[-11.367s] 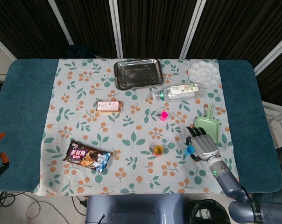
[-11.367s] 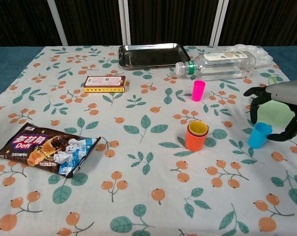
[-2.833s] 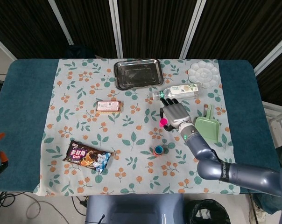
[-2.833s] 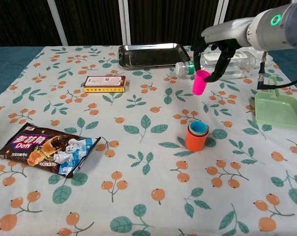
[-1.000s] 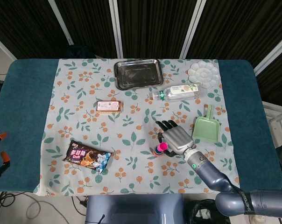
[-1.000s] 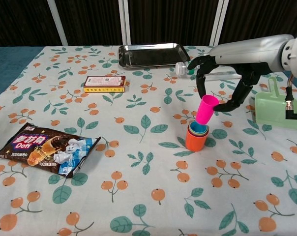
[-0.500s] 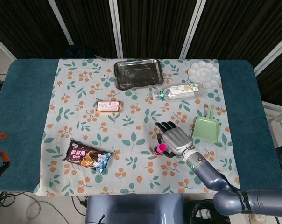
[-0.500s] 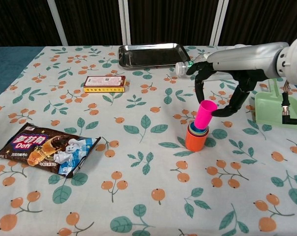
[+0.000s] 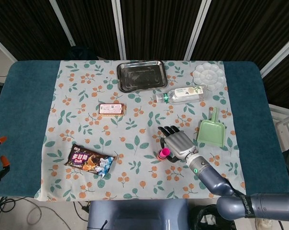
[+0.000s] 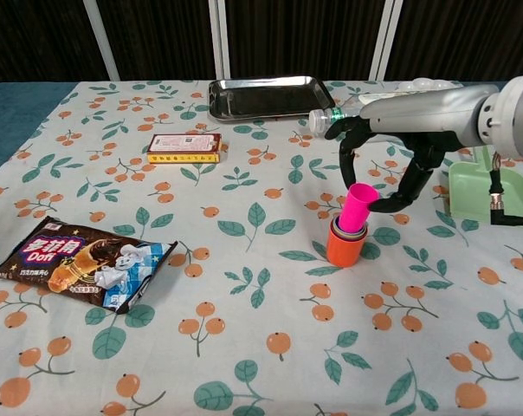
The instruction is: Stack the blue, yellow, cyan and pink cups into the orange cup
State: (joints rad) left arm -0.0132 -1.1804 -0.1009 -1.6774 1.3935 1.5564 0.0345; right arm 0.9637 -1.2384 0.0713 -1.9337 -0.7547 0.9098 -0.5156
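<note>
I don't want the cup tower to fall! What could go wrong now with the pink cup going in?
The small pink plastic cup leans as it enters the stack in the orange plastic cup, so it might jam crooked on a rim. The right hand holds it near the top with its fingers; pushing down sideways could tip the light stack. Once released, the fingers might catch the cup and pull it back out.

Bright pink plastic cup (image 10: pixel 358 207) showing above orange plastic cup (image 10: pixel 343 249); white cloth (image 10: pixel 244 286) displaying green leaves and orange berries
</note>
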